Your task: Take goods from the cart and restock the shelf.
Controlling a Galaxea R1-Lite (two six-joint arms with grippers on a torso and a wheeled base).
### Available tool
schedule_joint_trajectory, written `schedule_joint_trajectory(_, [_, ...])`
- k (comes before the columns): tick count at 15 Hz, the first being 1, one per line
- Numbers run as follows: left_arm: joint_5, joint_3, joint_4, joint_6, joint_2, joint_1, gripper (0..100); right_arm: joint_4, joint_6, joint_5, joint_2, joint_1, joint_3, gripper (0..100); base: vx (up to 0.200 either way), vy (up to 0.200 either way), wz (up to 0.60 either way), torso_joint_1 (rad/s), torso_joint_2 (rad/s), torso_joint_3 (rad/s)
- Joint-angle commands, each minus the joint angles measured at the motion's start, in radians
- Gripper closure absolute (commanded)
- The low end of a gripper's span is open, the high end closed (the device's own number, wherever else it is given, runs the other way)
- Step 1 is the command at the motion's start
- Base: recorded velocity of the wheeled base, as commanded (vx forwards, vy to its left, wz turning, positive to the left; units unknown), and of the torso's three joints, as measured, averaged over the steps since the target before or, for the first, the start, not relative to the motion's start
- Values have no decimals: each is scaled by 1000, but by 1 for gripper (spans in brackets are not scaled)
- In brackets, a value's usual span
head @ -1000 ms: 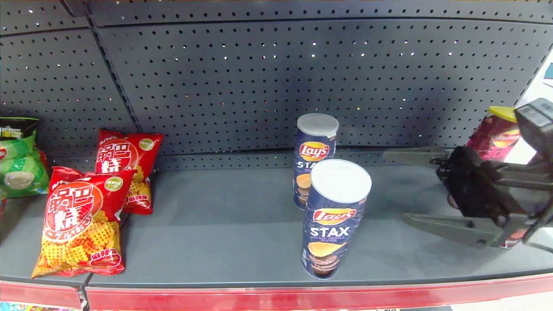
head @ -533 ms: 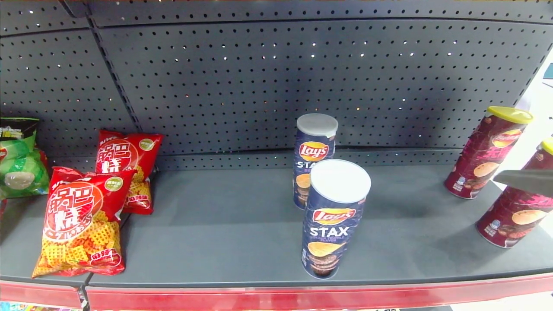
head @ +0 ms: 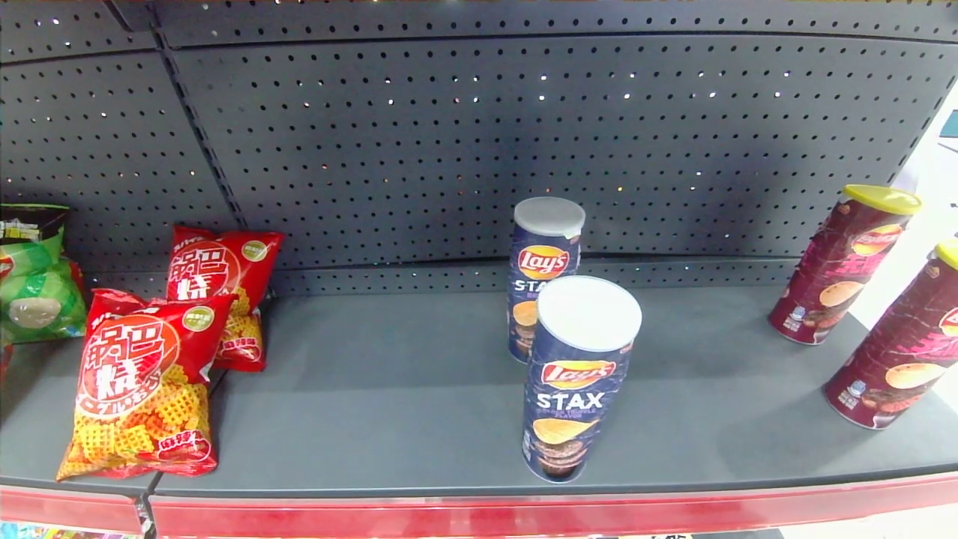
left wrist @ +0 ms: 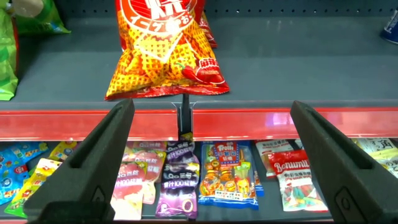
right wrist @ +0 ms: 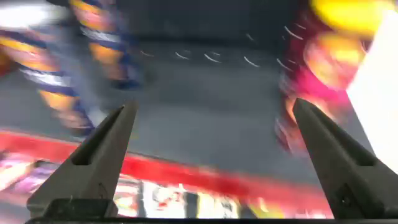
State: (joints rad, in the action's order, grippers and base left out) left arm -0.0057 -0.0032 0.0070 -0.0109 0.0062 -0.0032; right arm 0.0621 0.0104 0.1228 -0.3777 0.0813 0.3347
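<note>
Hands first: left hand (left wrist: 211, 162) hangs empty, jaws wide apart, facing the shelf's red front edge (left wrist: 249, 115) below a red snack bag (left wrist: 165, 50). Right hand (right wrist: 211, 162) is spread and empty too, before the shelf (head: 419, 419). Likely step: fetch the next item from the cart. Grip it round the middle, keep it upright, and set it on the bare stretch between the front blue tube (head: 580, 374) and the maroon tubes (head: 842, 262). That front blue tube stands near the edge and could be knocked off; a rear blue tube (head: 545, 254) stands just behind. A green bag (head: 34, 284) lies far left.
</note>
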Motion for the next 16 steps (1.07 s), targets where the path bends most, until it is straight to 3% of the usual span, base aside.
schedule_joint_trajectory(1, [0, 0, -1, 0, 1, 0, 0, 53, -13, -87, 169, -8, -215, 0, 0, 0, 0, 0, 0, 0])
schedule_joint_trajectory(3, [0, 0, 1, 0, 1, 0, 0, 127, 10, -91, 221, -46, -335, 0, 0, 0, 0, 0, 0, 0])
schedule_joint_trajectory(6, [0, 0, -1, -1, 1, 0, 0, 2, 22, -100, 313, -48, -335, 0, 0, 0, 0, 0, 0, 0])
schedule_joint_trajectory(11, [0, 0, -1, -1, 1, 0, 0, 4, -55, -144, 312, -48, -335, 0, 0, 0, 0, 0, 0, 0])
schedule_joint_trajectory(16, [0, 0, -1, -1, 1, 0, 0, -16, -21, -112, 313, -49, -329, 0, 0, 0, 0, 0, 0, 0])
